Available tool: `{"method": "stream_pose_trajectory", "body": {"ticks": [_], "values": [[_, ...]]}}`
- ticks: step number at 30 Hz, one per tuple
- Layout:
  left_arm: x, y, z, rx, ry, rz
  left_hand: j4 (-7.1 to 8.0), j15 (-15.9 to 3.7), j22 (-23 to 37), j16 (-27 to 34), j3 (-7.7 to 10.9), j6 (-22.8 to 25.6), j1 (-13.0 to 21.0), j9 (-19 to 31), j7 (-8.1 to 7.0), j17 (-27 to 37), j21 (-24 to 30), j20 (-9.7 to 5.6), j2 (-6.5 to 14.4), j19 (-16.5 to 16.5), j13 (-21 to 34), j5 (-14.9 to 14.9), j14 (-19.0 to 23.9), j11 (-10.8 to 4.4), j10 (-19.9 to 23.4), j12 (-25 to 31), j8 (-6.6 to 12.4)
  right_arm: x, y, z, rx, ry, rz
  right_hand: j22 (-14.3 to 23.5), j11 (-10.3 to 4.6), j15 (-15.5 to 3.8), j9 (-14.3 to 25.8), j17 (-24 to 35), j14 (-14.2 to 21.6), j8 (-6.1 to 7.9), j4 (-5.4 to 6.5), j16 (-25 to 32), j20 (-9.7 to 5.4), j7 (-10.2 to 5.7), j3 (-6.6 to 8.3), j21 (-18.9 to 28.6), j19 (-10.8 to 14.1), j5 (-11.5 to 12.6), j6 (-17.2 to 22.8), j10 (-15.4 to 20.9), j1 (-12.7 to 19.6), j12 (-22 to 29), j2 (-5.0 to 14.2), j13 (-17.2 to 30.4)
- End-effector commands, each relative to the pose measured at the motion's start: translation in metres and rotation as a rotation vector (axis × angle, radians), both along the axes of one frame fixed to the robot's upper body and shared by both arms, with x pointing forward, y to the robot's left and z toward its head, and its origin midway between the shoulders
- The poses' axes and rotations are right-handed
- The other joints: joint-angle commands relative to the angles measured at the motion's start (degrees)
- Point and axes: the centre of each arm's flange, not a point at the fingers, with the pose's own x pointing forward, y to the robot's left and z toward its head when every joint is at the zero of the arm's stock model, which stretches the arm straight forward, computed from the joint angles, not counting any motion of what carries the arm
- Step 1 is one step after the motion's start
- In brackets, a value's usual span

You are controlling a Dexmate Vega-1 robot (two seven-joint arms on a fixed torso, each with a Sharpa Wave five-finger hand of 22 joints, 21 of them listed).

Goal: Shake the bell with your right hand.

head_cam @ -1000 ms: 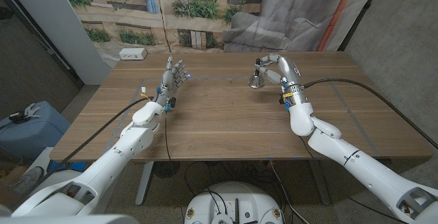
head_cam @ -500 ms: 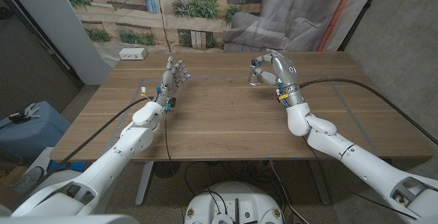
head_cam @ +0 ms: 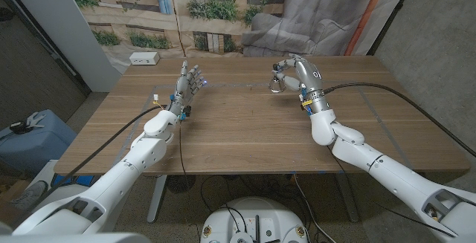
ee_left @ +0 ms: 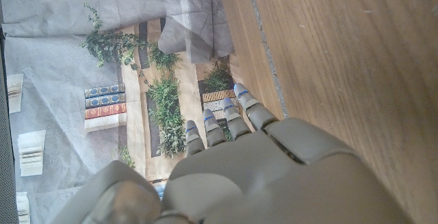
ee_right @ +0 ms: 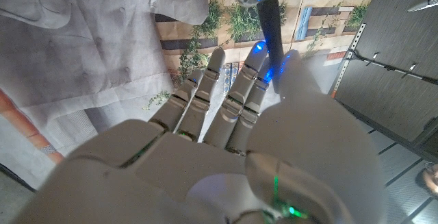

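One step is done: your right hand (head_cam: 299,74) grips the bell (head_cam: 277,85) by its dark handle, lifted over the table's (head_cam: 245,135) far right part. Shaking likely remains. Your left hand (head_cam: 187,85) waits empty, fingers apart.

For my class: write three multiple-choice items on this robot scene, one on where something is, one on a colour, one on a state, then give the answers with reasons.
1. Where is the white power strip?
A. far left table corner
B. near right corner
C. table centre

2. What colour is the bell?
A. red
B. silver
C. green

3. What is the left hand doing?
A. holding the bell
B. pressing the strip
C. holding nothing, fingers apart

Answers: 1 A, it lies by the far left edge of the table. 2 B, its metal shines silver. 3 C, the right hand grips the bell.
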Motion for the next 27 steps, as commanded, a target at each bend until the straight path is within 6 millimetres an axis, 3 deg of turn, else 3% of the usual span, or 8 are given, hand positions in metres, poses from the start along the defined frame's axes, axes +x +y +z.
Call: {"method": "stream_pose_trajectory", "body": {"ticks": [1,16,27], "values": [[0.000,0.000,0.000,0.000,0.000,0.000,0.27,-5.60,0.32,0.32,-0.03,0.00,-0.06,0.25,-0.35,0.27,0.39,-0.16,0.47,0.43,0.29,0.35,0.35,-0.22,0.18,0.32,0.33,0.004,-0.006,-0.001,0.103,0.161,0.083,0.31,0.13,-9.38,0.34,0.07,0.14,0.29,0.02,-0.21,-4.08,-1.33,-0.22,0.07,0.33,0.05,1.27,-0.09,1.32,-0.09,1.84,0.35],[0.000,0.000,0.000,0.000,0.000,0.000,0.27,-5.56,0.32,0.32,-0.03,-0.01,-0.06,0.25,-0.35,0.27,0.38,-0.15,0.47,0.40,0.29,0.35,0.33,-0.30,0.12,0.30,0.33,0.010,-0.014,0.001,0.181,0.337,0.186,0.32,0.13,-9.40,0.39,0.13,0.04,0.35,0.10,-0.39,-4.06,-1.27,-0.39,-0.01,0.10,0.14,1.20,-0.11,1.24,-0.18,1.95,0.47],[0.000,0.000,0.000,0.000,0.000,0.000,0.27,-5.59,0.32,0.32,-0.02,-0.01,-0.05,0.25,-0.35,0.27,0.38,-0.16,0.47,0.40,0.29,0.35,0.34,-0.28,0.13,0.30,0.32,0.011,-0.008,0.009,0.203,0.433,0.248,0.32,0.12,-9.33,0.42,0.16,-0.05,0.51,0.16,-0.48,-3.99,-1.02,-0.53,-0.08,-0.12,0.18,1.47,0.07,1.10,-0.11,1.95,0.63]]}}
